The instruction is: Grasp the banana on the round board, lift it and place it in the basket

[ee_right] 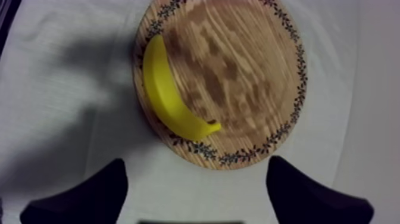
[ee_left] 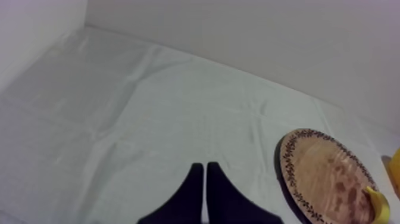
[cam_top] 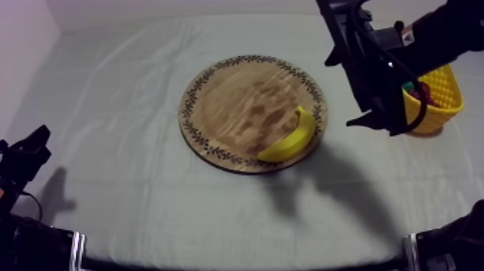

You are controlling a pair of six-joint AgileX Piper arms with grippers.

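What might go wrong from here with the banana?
1. The banana lies along the rim of the wooden board; a push from the open right end effector may slide it onto the cloth.
2. The yellow basket already holds a small red fruit, so the long banana may not settle inside.

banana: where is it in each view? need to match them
Top: banana along the board rim, on the basket side.
Left wrist: banana at the board rim, away from the left pincer.
Right wrist: banana along the board rim, ahead of the open right pincer.
Shared landmark: board's patterned rim.
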